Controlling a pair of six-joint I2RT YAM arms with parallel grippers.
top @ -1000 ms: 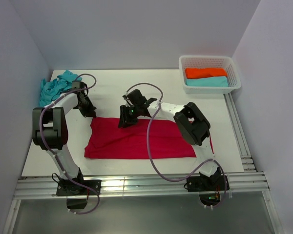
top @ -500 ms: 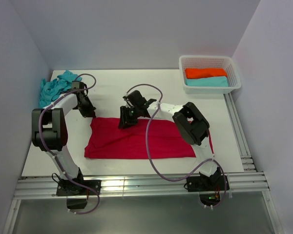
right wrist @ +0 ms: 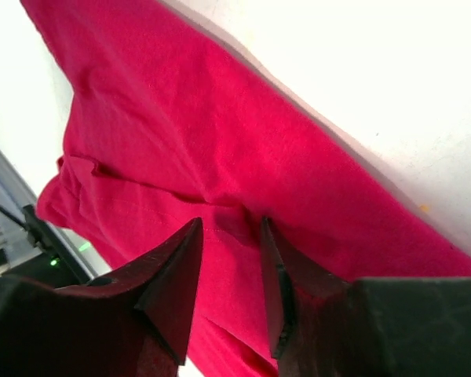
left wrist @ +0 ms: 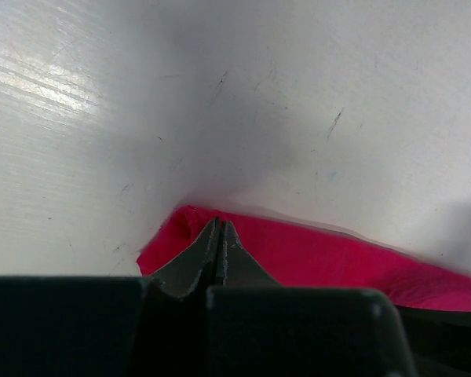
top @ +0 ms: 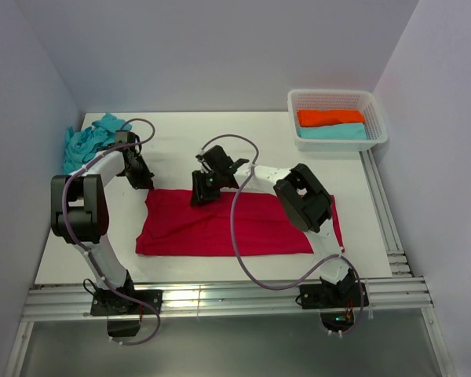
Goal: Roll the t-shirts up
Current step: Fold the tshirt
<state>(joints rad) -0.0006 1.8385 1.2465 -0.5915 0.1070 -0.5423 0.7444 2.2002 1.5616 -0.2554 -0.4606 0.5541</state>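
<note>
Left gripper (left wrist: 218,229) closed, crimson t-shirt (top: 190,228) corner just under its tips, right gripper (right wrist: 229,233) part-open, cloth puckered between its jaws

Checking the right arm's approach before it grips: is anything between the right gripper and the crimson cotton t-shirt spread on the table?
Nothing visible. The right gripper hangs open directly at the crimson cotton t-shirt, with only bare red fabric showing in the gap.

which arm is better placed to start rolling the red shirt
Left. The left gripper is shut on the shirt at its far-left corner, an end to roll from. The right gripper is open over the left part of the shirt, just inside the far edge.
</note>
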